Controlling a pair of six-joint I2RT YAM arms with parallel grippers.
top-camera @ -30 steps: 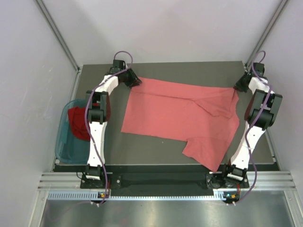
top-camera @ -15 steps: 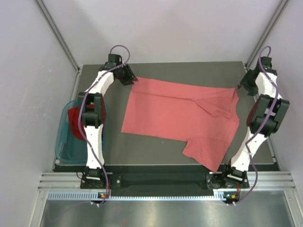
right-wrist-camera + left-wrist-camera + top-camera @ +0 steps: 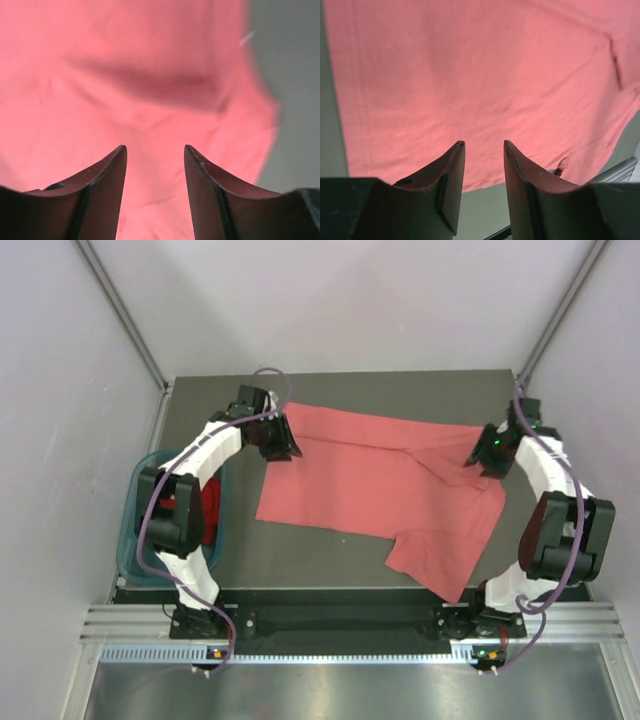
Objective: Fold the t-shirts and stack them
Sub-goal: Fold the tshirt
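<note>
Both our jaws hang half open and empty above the pink shirt, which lies spread on the surface beneath them, and if the right jaws close on the rumpled sleeve below, we may drag the fold crooked.

Salmon-pink t-shirt lies spread on table; left gripper and right gripper at its far corners.

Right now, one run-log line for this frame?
phase: folding | pink t-shirt: spread on table, partly folded | left gripper: open, over far-left corner | right gripper: open, over far-right part | held: nothing
</note>
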